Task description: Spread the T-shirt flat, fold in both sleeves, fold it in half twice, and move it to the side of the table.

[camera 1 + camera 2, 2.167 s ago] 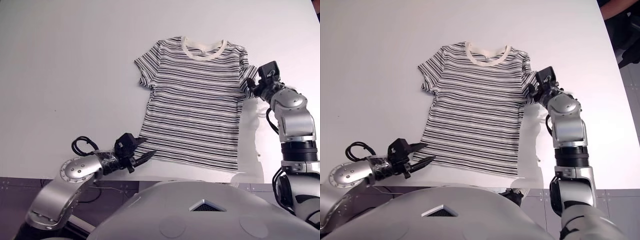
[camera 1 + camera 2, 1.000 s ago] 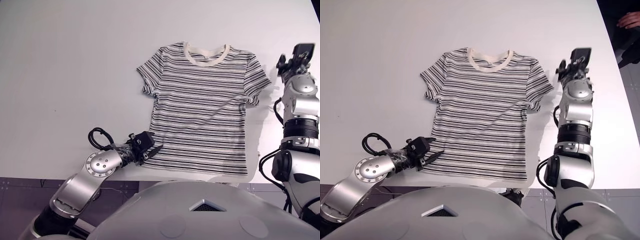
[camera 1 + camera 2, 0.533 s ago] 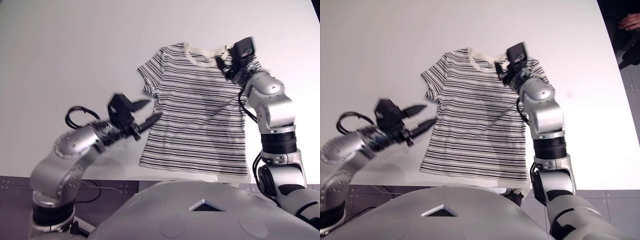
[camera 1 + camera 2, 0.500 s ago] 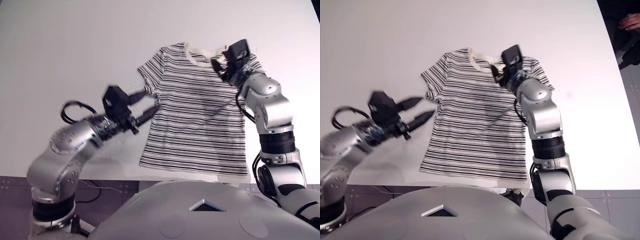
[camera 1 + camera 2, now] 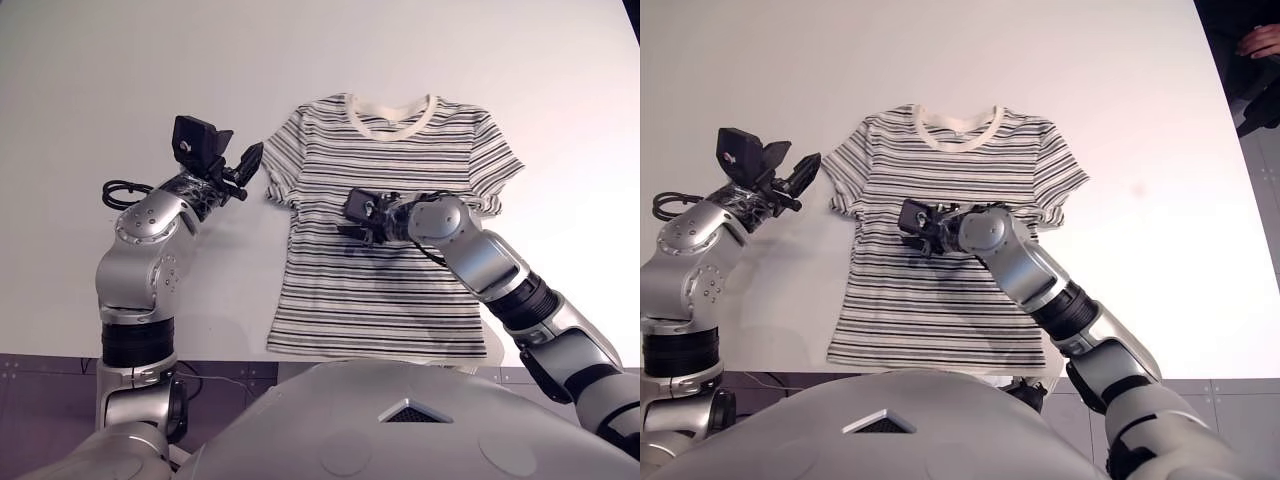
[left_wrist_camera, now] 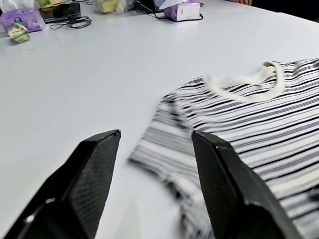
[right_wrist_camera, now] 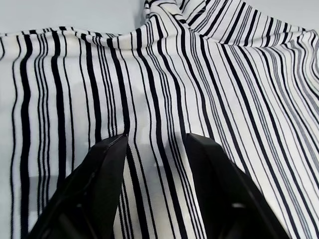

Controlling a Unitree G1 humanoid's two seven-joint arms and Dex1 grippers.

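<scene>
The black-and-white striped T-shirt (image 5: 385,230) lies spread flat on the white table (image 5: 120,80), cream collar (image 5: 390,112) at the far end and both sleeves out. My left gripper (image 5: 245,170) is open and hovers just beside the shirt's left sleeve (image 5: 278,172); the left wrist view has that sleeve (image 6: 164,149) between its fingers (image 6: 94,169). My right arm reaches across the shirt. Its gripper (image 5: 350,222) is open, low over the middle of the chest, with striped cloth (image 7: 154,89) right under its fingertips (image 7: 112,149).
The table's near edge (image 5: 60,352) runs just below the shirt's hem (image 5: 370,348). Small items and cables (image 6: 65,12) lie at the table's far side in the left wrist view. Bare table surrounds the shirt on both sides.
My left gripper has moved up from the lower left of the shirt to the left sleeve. My right gripper has moved across from the right sleeve to the chest.
</scene>
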